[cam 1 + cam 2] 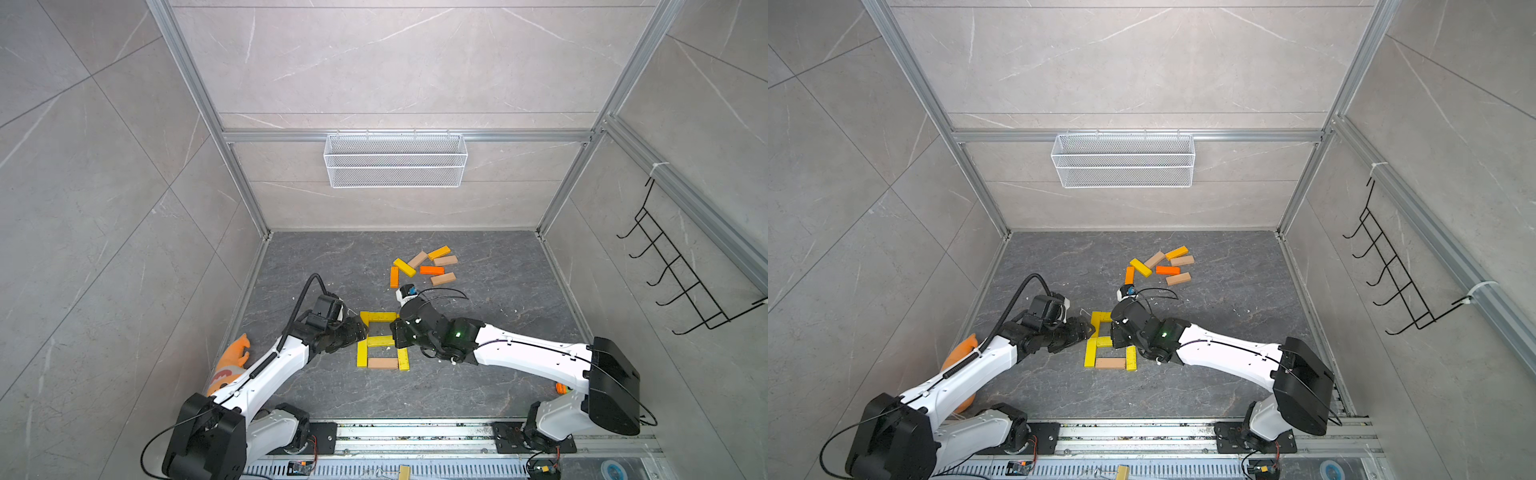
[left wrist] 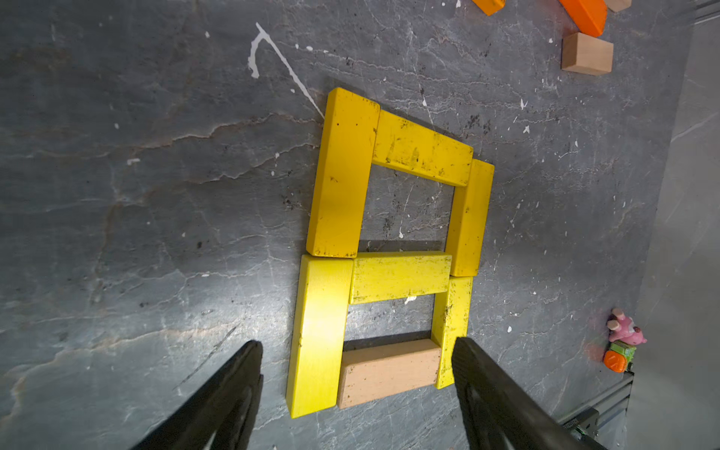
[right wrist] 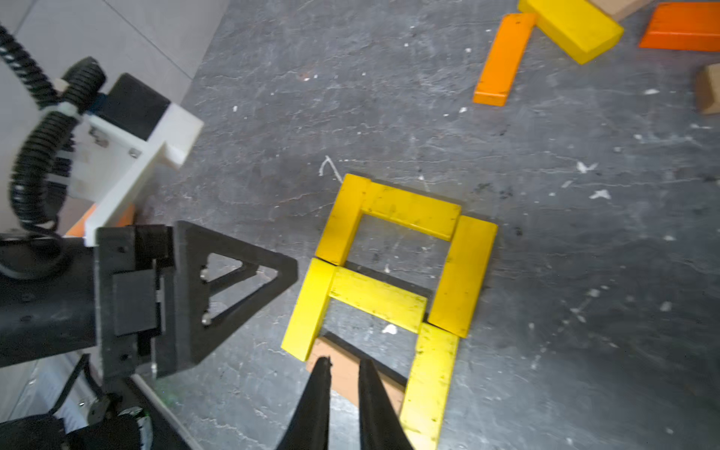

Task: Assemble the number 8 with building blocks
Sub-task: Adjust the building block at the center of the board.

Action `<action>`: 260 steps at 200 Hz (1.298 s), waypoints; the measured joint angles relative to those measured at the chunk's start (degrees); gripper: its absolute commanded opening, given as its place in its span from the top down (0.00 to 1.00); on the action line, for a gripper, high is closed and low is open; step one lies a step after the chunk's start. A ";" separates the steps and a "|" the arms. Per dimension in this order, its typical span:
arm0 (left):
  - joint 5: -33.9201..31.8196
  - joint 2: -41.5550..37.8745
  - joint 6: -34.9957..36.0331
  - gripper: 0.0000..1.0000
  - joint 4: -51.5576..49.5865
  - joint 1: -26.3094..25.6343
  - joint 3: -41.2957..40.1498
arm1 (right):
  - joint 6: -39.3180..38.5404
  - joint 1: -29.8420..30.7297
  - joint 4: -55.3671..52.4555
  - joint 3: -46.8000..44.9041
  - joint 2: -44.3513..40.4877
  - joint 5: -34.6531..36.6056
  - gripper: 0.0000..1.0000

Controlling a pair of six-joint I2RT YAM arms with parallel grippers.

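Wrist views: building blocks lie as closed 8 between arms; left gripper spread wide, empty, beside it; right gripper slightly open, empty, near tan block. I judge both poised for squaring nudges.

Diffuse light is illuminating both top views evenly; distortion is bending their edges. Glare is washing out one yellow block; the right wrist view is blurring slightly.
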 measured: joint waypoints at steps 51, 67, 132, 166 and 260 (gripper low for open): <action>0.87 9.03 0.55 0.21 2.54 0.00 2.01 | 0.00 -1.18 -2.60 -4.28 -1.22 0.92 0.82; 1.27 10.29 0.55 0.21 3.54 0.00 2.01 | 0.00 -1.44 -2.62 -4.70 -1.90 1.14 0.82; 4.22 15.50 0.48 0.22 8.13 -0.22 2.01 | 0.04 -2.14 -2.67 -6.60 -2.47 1.75 0.82; 4.83 16.24 0.28 0.22 9.35 -0.68 2.01 | 0.04 -2.51 -2.58 -7.15 -2.89 1.99 0.82; 4.94 16.24 -0.39 0.22 9.81 -1.18 2.01 | 0.24 -2.56 -2.58 -8.41 -2.95 2.16 0.82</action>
